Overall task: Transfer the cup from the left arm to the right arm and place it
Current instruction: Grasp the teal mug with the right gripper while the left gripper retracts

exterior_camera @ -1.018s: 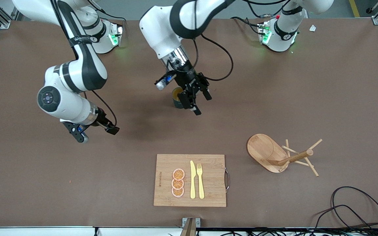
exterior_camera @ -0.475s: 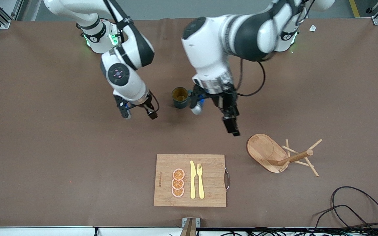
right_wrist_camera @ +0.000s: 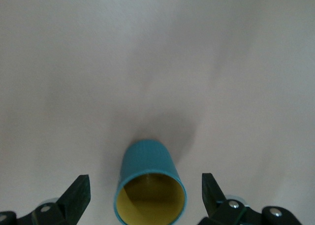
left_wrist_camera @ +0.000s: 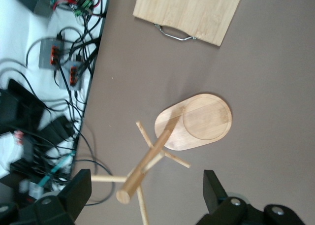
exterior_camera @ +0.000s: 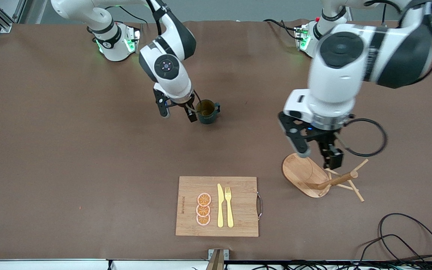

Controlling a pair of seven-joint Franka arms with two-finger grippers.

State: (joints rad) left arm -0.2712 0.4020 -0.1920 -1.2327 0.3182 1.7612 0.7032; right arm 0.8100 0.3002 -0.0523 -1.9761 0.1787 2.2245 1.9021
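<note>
Teal ribbed cup [exterior_camera: 207,111] with mustard-yellow inside; brown tabletop [exterior_camera: 51,157]; pale wooden rack [exterior_camera: 319,176]; yellow cutlery [exterior_camera: 225,205] noted.

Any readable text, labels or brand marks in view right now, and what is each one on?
No text reads clearly.
Cutting board: a dark brand mark along the edge toward the right arm's end, too small to read.
Cup: no marking visible.
Wooden peg rack: none visible.
</note>
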